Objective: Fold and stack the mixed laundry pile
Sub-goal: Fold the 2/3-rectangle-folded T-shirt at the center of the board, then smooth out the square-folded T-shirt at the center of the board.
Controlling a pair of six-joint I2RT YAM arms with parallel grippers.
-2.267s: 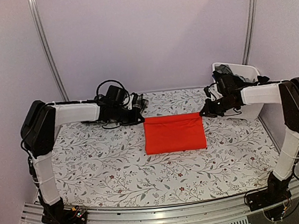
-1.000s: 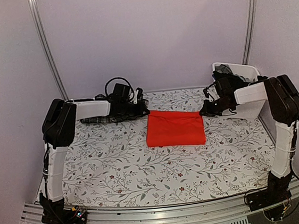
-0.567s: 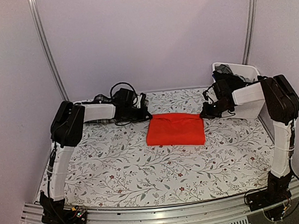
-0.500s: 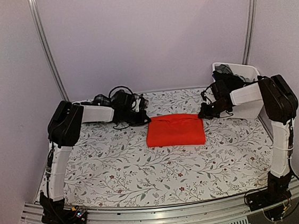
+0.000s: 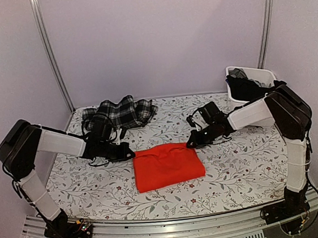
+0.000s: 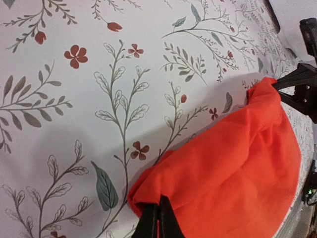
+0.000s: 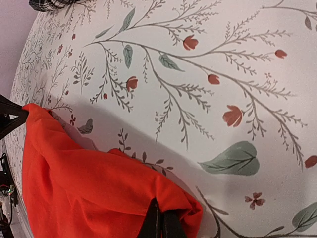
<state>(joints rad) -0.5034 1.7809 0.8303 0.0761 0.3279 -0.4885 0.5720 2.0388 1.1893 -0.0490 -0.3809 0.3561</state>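
Left gripper: jaws pinched tight on the far-left corner of the orange cloth, with fabric bunched right at the fingertips in the left wrist view.
Right gripper: jaws likewise closed, clamped on the far-right corner of the same cloth, with a small fold of fabric gathered at the tips.
Orange cloth: folded into a rough rectangle near the middle of the tablecloth, towards the near edge, stretched between the two grips along its far side; that far edge slightly humped, the rest lying flat.
Plaid garment: black and white, crumpled in a heap at the far-left of the table, well apart from the orange cloth and touched by neither arm.
Dark clothes: piled inside the white bin at the far-right corner, spilling a little over its rim.
Arms: both reaching inward and low over the table, wrists facing each other across the cloth.
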